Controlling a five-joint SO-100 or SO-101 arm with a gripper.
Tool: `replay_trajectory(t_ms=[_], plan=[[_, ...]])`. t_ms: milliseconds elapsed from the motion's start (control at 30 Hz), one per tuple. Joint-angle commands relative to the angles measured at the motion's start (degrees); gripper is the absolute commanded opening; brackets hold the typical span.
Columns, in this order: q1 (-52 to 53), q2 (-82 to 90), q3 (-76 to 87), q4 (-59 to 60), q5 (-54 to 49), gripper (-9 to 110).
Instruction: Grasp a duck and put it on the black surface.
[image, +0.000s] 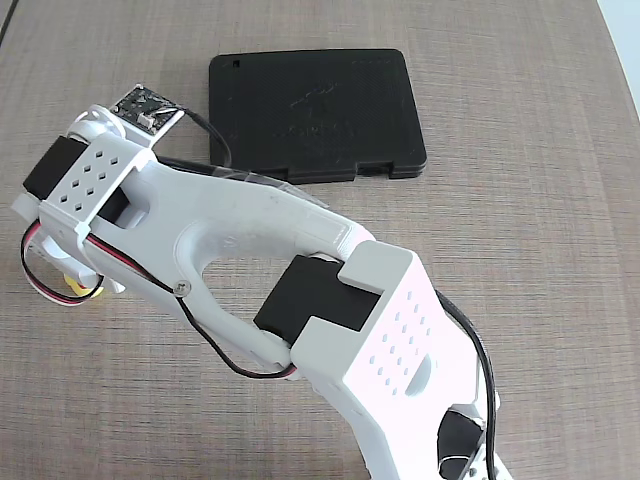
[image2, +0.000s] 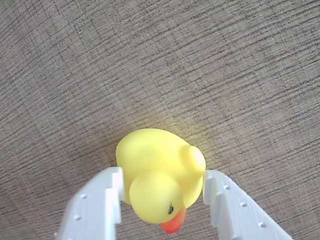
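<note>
In the wrist view the yellow duck (image2: 157, 167) with its red-orange beak fills the space between my two white fingers (image2: 107, 200). Both fingers press against its sides, so my gripper (image2: 162, 175) is shut on it. The duck is on or just above the wood-grain table; I cannot tell which. In the fixed view only a sliver of the duck (image: 80, 288) shows under the arm's wrist at the left, and the fingers are partly hidden there. The black surface (image: 315, 115) lies flat at the top centre, up and to the right of the duck, with nothing on it.
The white arm (image: 260, 240) with its black motor blocks runs diagonally from the lower right to the left in the fixed view. Red and black wires (image: 40, 285) loop beside the wrist. The wood-grain table (image: 530, 200) surrounds the slab.
</note>
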Motion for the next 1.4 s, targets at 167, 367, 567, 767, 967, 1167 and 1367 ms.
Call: replay_trajectory(t_ms=[167, 367, 567, 767, 967, 1167, 1367], plan=[[0.18, 1.67, -2.02, 0.26, -0.35, 3], [0.18, 1.85, -1.93, 0.53, -0.35, 2], [0.62, 5.1, -1.85, 1.05, -0.18, 3], [0.97, 17.4, -2.72, 9.93, -0.26, 3], [4.83, 31.64, -2.72, 14.33, -0.35, 3], [18.28, 41.4, -2.72, 13.89, -0.35, 3], [31.64, 39.81, -1.76, 13.01, -0.44, 3]])
